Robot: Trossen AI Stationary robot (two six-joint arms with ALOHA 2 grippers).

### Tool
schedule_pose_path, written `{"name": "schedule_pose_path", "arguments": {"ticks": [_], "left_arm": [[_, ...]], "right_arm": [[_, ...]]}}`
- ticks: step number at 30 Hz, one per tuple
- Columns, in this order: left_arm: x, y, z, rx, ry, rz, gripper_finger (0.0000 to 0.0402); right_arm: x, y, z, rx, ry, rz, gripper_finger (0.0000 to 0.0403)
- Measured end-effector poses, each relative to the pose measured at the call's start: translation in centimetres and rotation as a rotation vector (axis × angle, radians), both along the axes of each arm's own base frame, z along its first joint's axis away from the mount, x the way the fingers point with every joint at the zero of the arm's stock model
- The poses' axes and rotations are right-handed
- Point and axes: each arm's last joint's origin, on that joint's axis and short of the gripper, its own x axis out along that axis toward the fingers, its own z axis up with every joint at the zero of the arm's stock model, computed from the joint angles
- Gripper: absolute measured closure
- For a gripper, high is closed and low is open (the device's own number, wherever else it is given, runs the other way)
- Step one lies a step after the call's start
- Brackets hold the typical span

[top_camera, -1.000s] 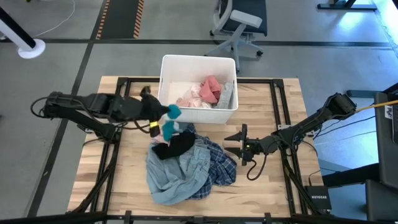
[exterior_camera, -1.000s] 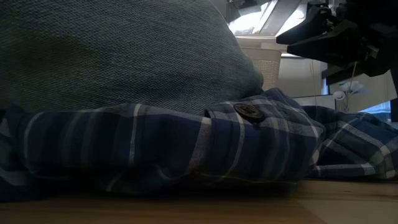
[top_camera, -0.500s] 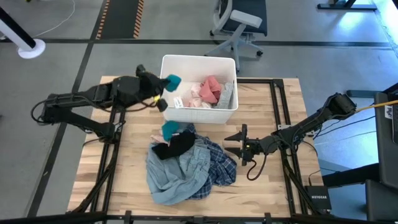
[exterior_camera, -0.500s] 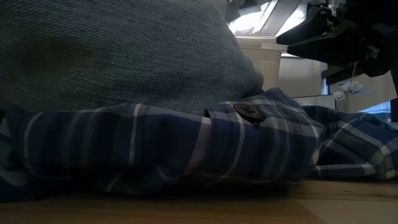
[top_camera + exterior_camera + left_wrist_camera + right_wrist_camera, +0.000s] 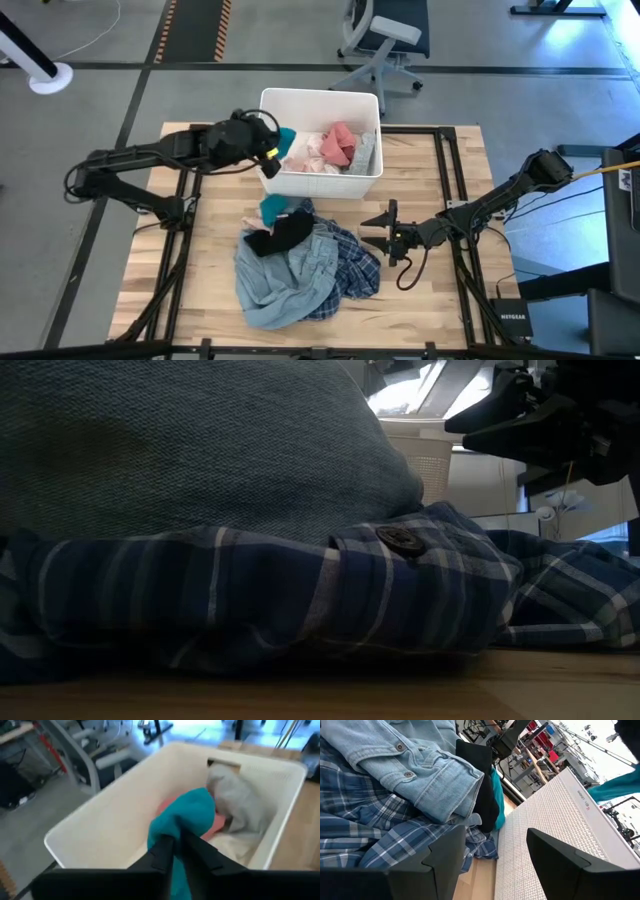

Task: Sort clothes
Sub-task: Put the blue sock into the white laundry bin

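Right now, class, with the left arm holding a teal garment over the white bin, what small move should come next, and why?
Probably open the left claw fully: the teal garment it pinches already hangs over the bin, above the pink clothes, so it should drop inside.

left arm swinging from pile toward 12 o'clock | left gripper (image 5: 272,146) now sitting over white bin (image 5: 320,100) left wall | teal garment (image 5: 187,817) carried along, hanging inside bin | fingers starting to part
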Motion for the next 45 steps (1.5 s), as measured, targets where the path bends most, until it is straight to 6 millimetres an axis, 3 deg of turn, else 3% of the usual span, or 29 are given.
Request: {"name": "schedule_pose_path", "arguments": {"ticks": [5,10,15,21,30,37,40,45], "left_arm": [[0.7,0.6,-1.4,-0.044,0.076,0.036,0.0311],[0.0,0.5,-2.3,-0.156,0.151,-0.002,0.0265],[-1.5,-0.2,-3.7,-0.296,0.313,-0.004,0.0242],[-2.8,-2.3,-4.0,-0.328,0.417,-0.021,0.0246],[-5.4,-3.8,-1.2,-0.231,0.215,-0.056,0.0252],[-6.1,-6.4,-0.9,-0.263,0.185,-0.161,0.0259],[-5.8,-7.9,-1.7,-0.277,0.199,-0.216,0.0262],[-6.0,-9.7,-5.1,-0.315,0.284,-0.234,0.0262]], "right_arm": [[0.0,0.0,0.0,0.0,0.001,0.001,0.0171],[0.0,0.0,0.0,0.0,0.005,0.006,0.0171],[0.0,0.0,-0.2,-0.001,0.017,0.005,0.0171],[0.0,0.0,-0.2,0.01,0.016,0.001,0.0171],[0.0,0.0,-0.1,0.013,0.012,-0.001,0.0171],[0.0,0.0,-0.2,0.016,0.017,-0.002,0.0171],[0.0,0.0,-0.2,0.017,0.018,-0.002,0.0171],[0.0,0.0,-0.2,0.022,0.018,-0.002,0.0171]]}}
